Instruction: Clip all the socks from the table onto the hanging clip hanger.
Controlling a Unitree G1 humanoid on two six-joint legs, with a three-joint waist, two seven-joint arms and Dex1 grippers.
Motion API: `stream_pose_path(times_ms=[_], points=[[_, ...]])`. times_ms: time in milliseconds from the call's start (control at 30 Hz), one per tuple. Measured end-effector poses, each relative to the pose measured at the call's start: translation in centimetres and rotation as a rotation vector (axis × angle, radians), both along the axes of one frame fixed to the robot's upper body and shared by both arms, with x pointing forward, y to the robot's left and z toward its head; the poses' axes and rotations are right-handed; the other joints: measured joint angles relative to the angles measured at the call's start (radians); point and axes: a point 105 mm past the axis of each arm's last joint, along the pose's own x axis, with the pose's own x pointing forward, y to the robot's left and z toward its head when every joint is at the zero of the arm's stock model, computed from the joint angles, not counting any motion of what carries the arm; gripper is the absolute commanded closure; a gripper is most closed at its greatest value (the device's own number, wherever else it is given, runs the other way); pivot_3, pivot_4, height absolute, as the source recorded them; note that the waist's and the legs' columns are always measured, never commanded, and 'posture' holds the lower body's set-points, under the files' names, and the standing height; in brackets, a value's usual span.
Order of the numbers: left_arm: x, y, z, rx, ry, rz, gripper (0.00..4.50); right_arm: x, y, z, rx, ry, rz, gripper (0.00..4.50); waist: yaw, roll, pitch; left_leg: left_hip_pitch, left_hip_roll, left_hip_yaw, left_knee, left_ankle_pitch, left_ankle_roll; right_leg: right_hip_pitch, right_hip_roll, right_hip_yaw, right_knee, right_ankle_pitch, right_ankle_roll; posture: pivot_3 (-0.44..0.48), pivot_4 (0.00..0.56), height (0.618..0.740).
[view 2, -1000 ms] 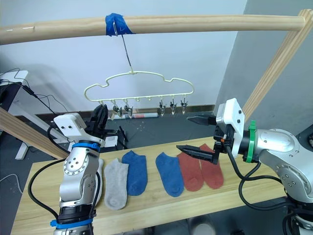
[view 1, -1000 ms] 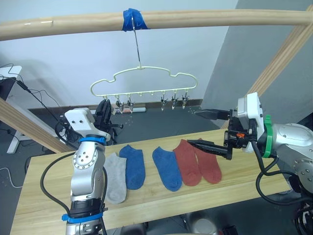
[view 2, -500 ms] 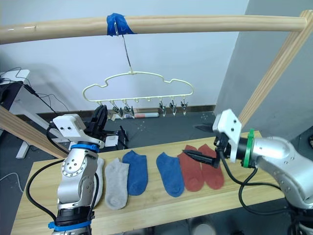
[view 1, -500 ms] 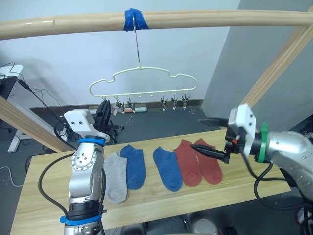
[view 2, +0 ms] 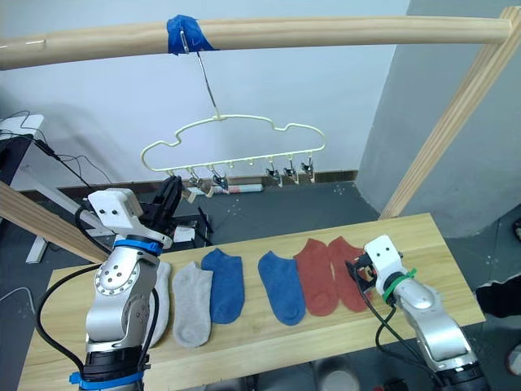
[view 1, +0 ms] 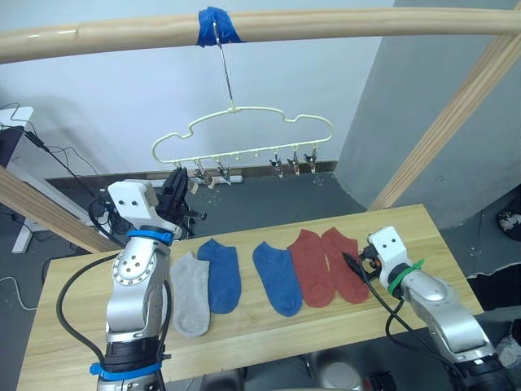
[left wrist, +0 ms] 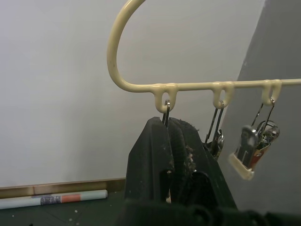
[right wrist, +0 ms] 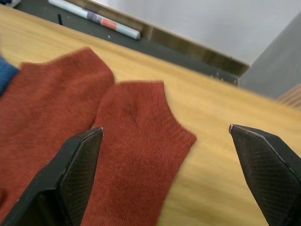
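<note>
Six socks lie in a row on the table [view 1: 73, 334], running from 9 toward 3 o'clock: a light grey sock half hidden behind the left arm [view 2: 159, 293], a second grey sock [view 1: 191, 293], two blue socks [view 1: 220, 274] [view 1: 277, 277], then two red socks [view 1: 309, 266] [view 1: 342, 262] touching side by side. At 12 o'clock above them the clip hanger [view 1: 244, 134] hangs by its hook from a wooden pole [view 1: 326, 20] wrapped in blue tape [view 1: 213, 24]; the left gripper [left wrist: 169, 129] is raised to the clip at the hanger's left end, its fingers pressed together around that clip's wire. Low over the table at 3 o'clock, the right gripper [right wrist: 167, 141] is spread wide, one finger over the outer red sock and the other over bare wood.
</note>
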Motion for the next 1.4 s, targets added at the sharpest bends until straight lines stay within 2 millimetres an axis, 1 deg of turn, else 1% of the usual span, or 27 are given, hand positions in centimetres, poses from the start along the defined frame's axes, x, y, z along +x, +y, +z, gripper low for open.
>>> stream_pose_path(times_ms=[100, 233, 333, 433, 533, 667, 733, 767, 833, 900, 1000, 1067, 1133, 1167, 1233, 1300, 1333, 1400], points=[[0.0, -0.2, 0.1, 0.003, 0.004, -0.015, 4.49, 0.5, 0.7, -1.0, 0.048, 0.027, -0.014, 0.0, 0.0, 0.001, 0.005, -0.001, 0.0, 0.0, 0.0, 0.0, 0.0, -0.002, 0.0, 0.0, 0.001, 0.0, 0.0, -0.263, 0.268, 0.714], [-0.1, -0.3, 0.2, -0.002, 0.006, -0.028, 4.49, 1.3, 0.9, -1.9, 0.081, 0.056, -0.028, 0.0, 0.001, 0.0, 0.005, -0.003, 0.001, 0.0, 0.0, 0.0, 0.0, -0.004, 0.0, 0.0, 0.001, 0.0, -0.001, -0.259, 0.269, 0.714], [-0.2, -0.5, 0.3, -0.001, 0.008, -0.043, 4.49, 1.4, 1.1, -2.9, 0.094, 0.088, -0.038, 0.0, 0.001, 0.0, 0.005, -0.004, 0.001, 0.0, 0.0, 0.0, 0.0, -0.005, 0.0, 0.0, 0.002, 0.001, -0.001, -0.254, 0.27, 0.714], [-0.2, -0.5, 0.3, 0.002, 0.011, -0.045, 4.49, 1.6, 1.1, -3.1, 0.088, 0.093, -0.034, 0.0, 0.001, 0.0, 0.006, -0.004, 0.001, 0.0, 0.0, 0.0, 0.0, -0.005, 0.0, 0.0, 0.002, 0.001, -0.001, -0.246, 0.273, 0.714], [-0.2, -0.5, 0.3, -0.001, 0.018, -0.051, 4.5, 2.0, 1.1, -3.2, 0.082, 0.092, -0.031, 0.61, 0.002, 0.0, 0.006, -0.004, 0.001, 0.0, 0.0, 0.0, 0.0, -0.005, 0.0, 0.0, 0.002, 0.001, -0.001, -0.241, 0.274, 0.714], [-0.3, -0.5, 0.1, -0.001, 0.031, -0.067, 4.5, 2.0, 0.8, -3.3, 0.077, 0.092, -0.036, 1.93, 0.002, 0.0, 0.006, -0.003, 0.001, 0.0, 0.0, 0.0, 0.0, -0.005, 0.0, 0.0, 0.003, 0.001, -0.001, -0.236, 0.274, 0.714], [-0.3, -0.5, 0.1, -0.004, 0.036, -0.078, 4.5, 2.0, 0.8, -3.3, 0.079, 0.093, -0.033, 2.74, 0.003, 0.0, 0.006, -0.003, 0.001, 0.0, 0.0, 0.0, 0.0, -0.005, 0.0, 0.0, 0.003, 0.001, -0.001, -0.235, 0.274, 0.714], [-0.3, -0.5, 0.1, -0.007, 0.041, -0.083, 4.5, 1.9, 0.8, -3.3, 0.079, 0.094, -0.032, 3.03, 0.003, 0.0, 0.006, -0.003, 0.001, 0.0, 0.0, 0.0, 0.0, -0.005, 0.0, 0.0, 0.003, 0.001, -0.001, -0.235, 0.274, 0.714], [-0.5, -0.7, 0.1, -0.019, 0.052, -0.112, 4.5, 1.9, 0.8, -3.4, 0.08, 0.093, -0.029, 3.82, 0.003, 0.0, 0.006, -0.003, 0.001, 0.0, 0.0, 0.0, 0.0, -0.005, 0.0, 0.0, 0.003, 0.001, -0.001, -0.228, 0.276, 0.714], [-0.6, -0.8, 0.2, -0.023, 0.066, -0.144, 4.5, 1.8, 0.8, -3.4, 0.077, 0.087, -0.023, 4.46, 0.004, -0.001, 0.006, -0.003, 0.001, 0.0, 0.0, 0.0, 0.0, -0.005, 0.0, 0.0, 0.003, 0.001, -0.001, -0.228, 0.276, 0.714], [-0.9, -0.9, 0.5, -0.038, 0.083, -0.189, 4.5, 1.4, 0.8, -3.3, 0.058, 0.076, 0.006, 4.46, 0.008, 0.0, 0.007, -0.003, 0.001, 0.0, 0.0, 0.0, 0.0, -0.005, 0.0, 0.0, 0.002, 0.001, -0.001, -0.222, 0.277, 0.714], [-1.1, -0.9, 0.7, -0.058, 0.097, -0.212, 4.5, 1.0, 1.1, -2.9, 0.029, 0.065, 0.065, 4.46, 0.012, 0.0, 0.01, -0.004, 0.002, 0.0, 0.0, 0.0, 0.0, -0.005, 0.0, 0.0, 0.002, 0.001, -0.001, -0.209, 0.279, 0.714], [-1.1, -0.9, 0.9, -0.072, 0.112, -0.235, 4.5, 0.8, 2.2, -1.4, -0.016, 0.016, 0.177, 4.46, 0.015, 0.001, 0.014, -0.004, 0.001, 0.0, 0.0, 0.0, 0.0, -0.005, 0.0, 0.0, 0.003, 0.001, -0.001, -0.198, 0.28, 0.714], [-1.2, -1.0, 1.0, -0.074, 0.12, -0.246, 4.5, 0.6, 3.2, -0.2, -0.059, -0.033, 0.275, 4.46, 0.017, 0.002, 0.018, -0.004, 0.001, 0.001, 0.0, 0.0, 0.0, -0.006, 0.0, 0.0, 0.003, 0.001, -0.001, -0.196, 0.28, 0.714], [-1.2, -0.9, 1.3, -0.1, 0.136, -0.265, 4.5, 0.0, 6.0, 2.7, -0.094, -0.137, 0.459, 4.46, 0.019, 0.001, 0.019, -0.004, 0.001, 0.0, 0.0, 0.0, 0.0, -0.006, 0.002, -0.001, 0.003, 0.001, -0.001, -0.195, 0.282, 0.714], [-1.4, -1.3, 1.5, -0.132, 0.157, -0.295, 4.5, -0.7, 9.0, 5.1, -0.09, -0.225, 0.612, 4.46, 0.024, 0.001, 0.021, -0.003, 0.002, -0.002, 0.0, 0.0, 0.0, -0.006, 0.003, -0.002, 0.003, 0.001, -0.001, -0.196, 0.282, 0.714], [-1.5, -1.5, 1.6, -0.15, 0.169, -0.308, 4.5, -1.2, 10.3, 5.9, -0.081, -0.252, 0.671, 4.46, 0.027, 0.001, 0.021, -0.004, 0.002, -0.002, 0.0, 0.0, 0.0, -0.006, 0.003, -0.002, 0.003, 0.001, -0.001, -0.196, 0.282, 0.714], [-1.5, -1.6, 1.7, -0.183, 0.184, -0.327, 4.5, -1.8, 12.4, 6.7, -0.063, -0.279, 0.757, 4.46, 0.035, 0.0, 0.023, -0.004, 0.003, -0.003, 0.0, 0.0, 0.0, -0.006, 0.003, -0.002, 0.003, 0.001, -0.002, -0.194, 0.282, 0.714]])
